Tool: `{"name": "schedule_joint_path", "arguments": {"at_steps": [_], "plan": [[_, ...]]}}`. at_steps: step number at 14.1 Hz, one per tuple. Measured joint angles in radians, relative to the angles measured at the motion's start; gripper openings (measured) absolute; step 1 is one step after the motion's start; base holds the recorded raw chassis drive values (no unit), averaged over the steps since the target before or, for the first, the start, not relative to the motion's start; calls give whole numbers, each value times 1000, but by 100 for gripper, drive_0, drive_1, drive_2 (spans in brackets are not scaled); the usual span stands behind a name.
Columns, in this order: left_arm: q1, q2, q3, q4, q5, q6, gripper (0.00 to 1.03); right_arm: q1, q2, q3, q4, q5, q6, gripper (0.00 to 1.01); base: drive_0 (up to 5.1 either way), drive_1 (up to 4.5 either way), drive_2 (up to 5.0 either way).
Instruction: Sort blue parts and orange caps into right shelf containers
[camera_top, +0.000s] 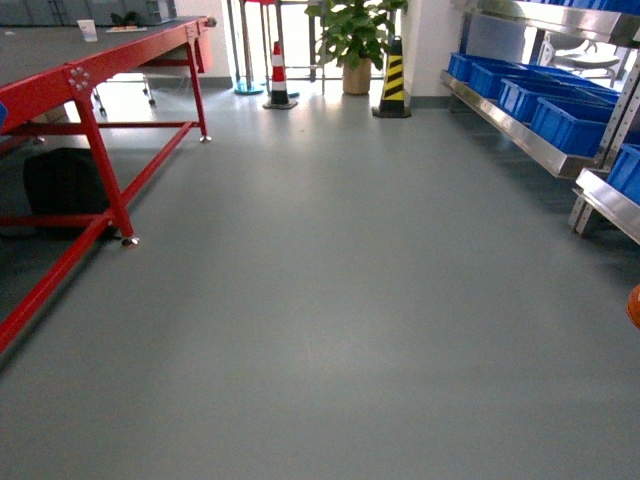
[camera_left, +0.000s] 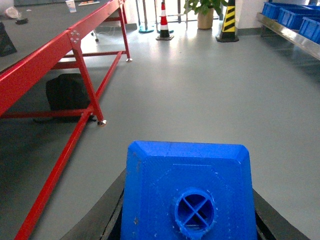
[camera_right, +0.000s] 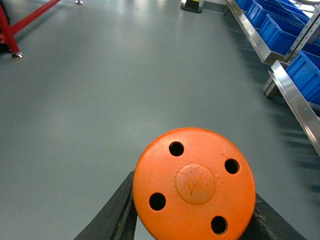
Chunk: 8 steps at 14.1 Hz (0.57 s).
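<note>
Fingers (camera_left: 107, 215) of the left gripper are closed on a blue part (camera_left: 187, 192), and the right gripper's on an orange cap (camera_right: 194, 182). With the blue crates (camera_top: 575, 125) on the shelf (camera_top: 520, 140) well away to the right, either piece could slip loose in transit, or land in the wrong crate.

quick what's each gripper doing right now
Left gripper: jaws closed on a blue part.
Right gripper: jaws closed on an orange cap.

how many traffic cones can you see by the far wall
2. A red-and-white cone stands left of the potted plant; a black-and-yellow cone stands to its right, near the shelf. Others may be hidden out of frame.
</note>
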Motion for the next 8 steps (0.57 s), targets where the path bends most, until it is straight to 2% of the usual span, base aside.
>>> {"name": "schedule_joint_path", "arguments": {"at_steps": [8], "plan": [[1,0,0,6,0,0,44,0,0,0,2,0,0,43,-24,408,-456]]}}
